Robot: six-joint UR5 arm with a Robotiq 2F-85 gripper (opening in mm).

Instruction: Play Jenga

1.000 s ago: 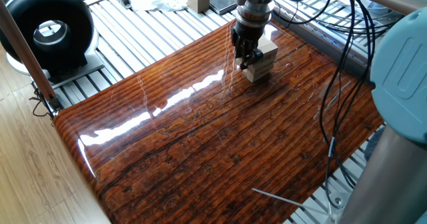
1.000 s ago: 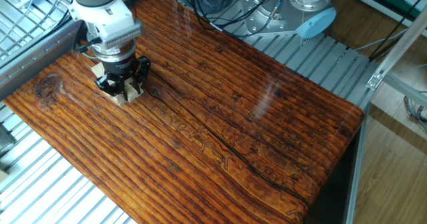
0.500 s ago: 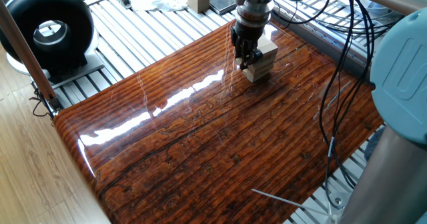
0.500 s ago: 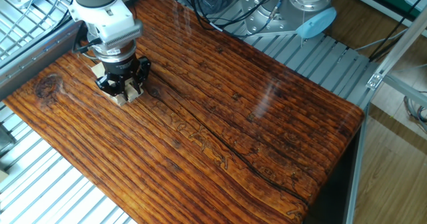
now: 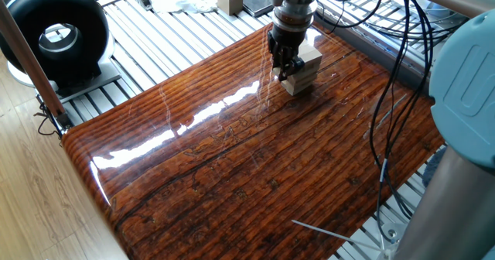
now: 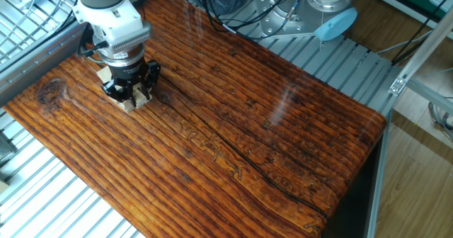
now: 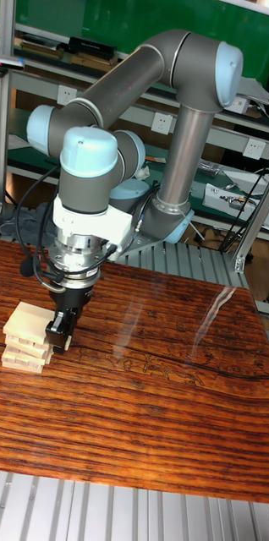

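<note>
Glossy dark wood-grain tabletop (image 5: 255, 159) sits on a slatted metal frame, with cables trailing off one side. Near one corner stands the Jenga tower (image 7: 28, 337), a short stack of pale blocks in crosswise layers. At its side, the gripper (image 7: 62, 330) points straight down, fingers low against the stack; whether they clamp a block I cannot tell.
</note>
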